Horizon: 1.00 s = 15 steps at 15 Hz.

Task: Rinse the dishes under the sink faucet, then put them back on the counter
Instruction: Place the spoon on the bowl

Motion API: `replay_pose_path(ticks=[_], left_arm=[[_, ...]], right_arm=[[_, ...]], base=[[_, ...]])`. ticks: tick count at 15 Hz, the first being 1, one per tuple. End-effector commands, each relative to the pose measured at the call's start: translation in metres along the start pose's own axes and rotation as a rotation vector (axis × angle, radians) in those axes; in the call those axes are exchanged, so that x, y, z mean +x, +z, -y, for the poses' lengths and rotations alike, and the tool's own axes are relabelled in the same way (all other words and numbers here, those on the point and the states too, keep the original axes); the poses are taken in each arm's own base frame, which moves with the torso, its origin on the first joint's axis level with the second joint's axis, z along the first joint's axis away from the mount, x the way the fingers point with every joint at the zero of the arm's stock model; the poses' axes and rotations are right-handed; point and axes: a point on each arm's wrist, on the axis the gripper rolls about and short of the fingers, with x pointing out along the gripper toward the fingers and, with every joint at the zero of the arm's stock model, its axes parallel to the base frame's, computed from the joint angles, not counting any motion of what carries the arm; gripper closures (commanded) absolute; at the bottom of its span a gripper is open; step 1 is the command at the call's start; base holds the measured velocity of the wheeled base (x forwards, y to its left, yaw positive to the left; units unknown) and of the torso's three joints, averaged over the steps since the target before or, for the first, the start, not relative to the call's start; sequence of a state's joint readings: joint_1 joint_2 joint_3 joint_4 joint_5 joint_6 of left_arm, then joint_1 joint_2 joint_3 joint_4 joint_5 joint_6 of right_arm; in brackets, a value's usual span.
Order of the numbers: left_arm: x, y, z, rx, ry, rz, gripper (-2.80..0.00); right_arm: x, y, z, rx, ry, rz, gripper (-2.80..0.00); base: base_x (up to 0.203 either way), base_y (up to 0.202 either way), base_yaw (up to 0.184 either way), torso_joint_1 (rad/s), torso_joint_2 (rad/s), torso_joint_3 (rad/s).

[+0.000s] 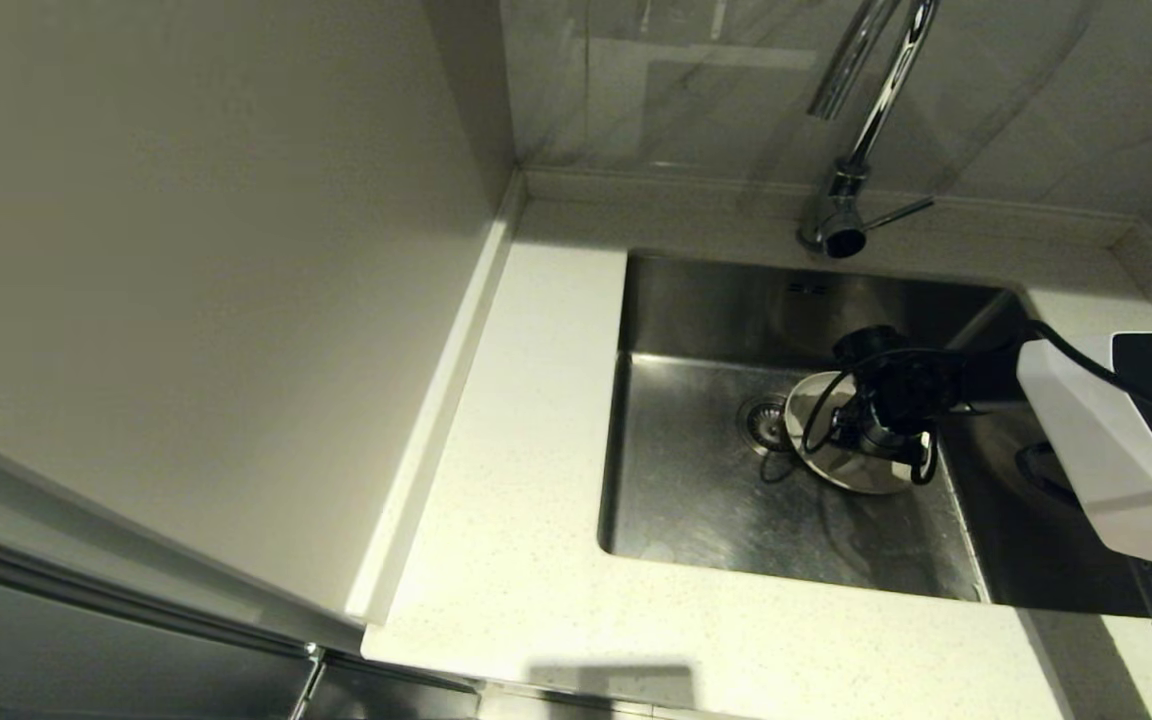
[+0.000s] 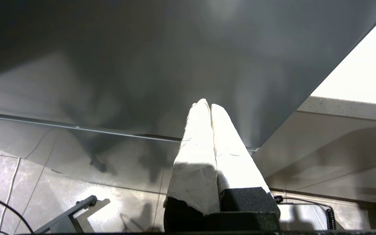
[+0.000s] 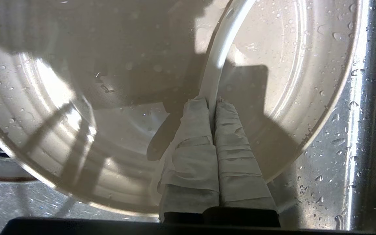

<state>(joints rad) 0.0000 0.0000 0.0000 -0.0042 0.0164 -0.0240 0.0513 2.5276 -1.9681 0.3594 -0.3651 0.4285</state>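
From the head view, your right gripper [image 1: 871, 425] is reaching down into the sink [image 1: 696, 490], over the plate [image 1: 841, 465] lying just beside the drain. The right wrist view is showing its jaws clenched on the white spoon [image 3: 219, 55], which is lying across the wet plate [image 3: 308, 98]. In the left wrist view, your left gripper [image 2: 207, 106] is sitting parked, jaws pressed together, holding nothing.

The plate [image 1: 836, 440] lies in the sink [image 1: 696, 500], just right of the drain strainer [image 1: 762, 420], toward the right wall. The faucet [image 1: 841, 215] stands on the counter [image 1: 526, 480] behind the sink's back edge.
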Motion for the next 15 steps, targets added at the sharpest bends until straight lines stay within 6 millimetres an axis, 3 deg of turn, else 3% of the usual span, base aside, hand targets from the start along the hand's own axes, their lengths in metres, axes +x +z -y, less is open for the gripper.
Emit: replay_pose_path(ticks=[1, 5, 11, 15], left_arm=[[0.0, 0.0, 0.0, -0.001, 0.0, 0.003, 0.0], [0.0, 0.0, 0.0, -0.001, 0.0, 0.003, 0.0], [0.0, 0.0, 0.0, -0.001, 0.0, 0.003, 0.0], [0.0, 0.0, 0.0, -0.001, 0.0, 0.003, 0.0]], right_arm=[[-0.004, 0.003, 0.001, 0.005, 0.002, 0.008, 0.0], [-0.014, 0.011, 0.002, 0.011, 0.008, 0.033, 0.0], [-0.049, 0.032, 0.007, 0.033, 0.031, 0.102, 0.0], [-0.096, 0.052, 0.018, 0.024, 0.048, 0.152, 0.0]], base=[[0.0, 0.0, 0.0, 0.0, 0.0, 0.0], [0.0, 0.0, 0.0, 0.0, 0.0, 0.0], [0.0, 0.0, 0.0, 0.0, 0.0, 0.0], [0.0, 0.0, 0.0, 0.0, 0.0, 0.0]])
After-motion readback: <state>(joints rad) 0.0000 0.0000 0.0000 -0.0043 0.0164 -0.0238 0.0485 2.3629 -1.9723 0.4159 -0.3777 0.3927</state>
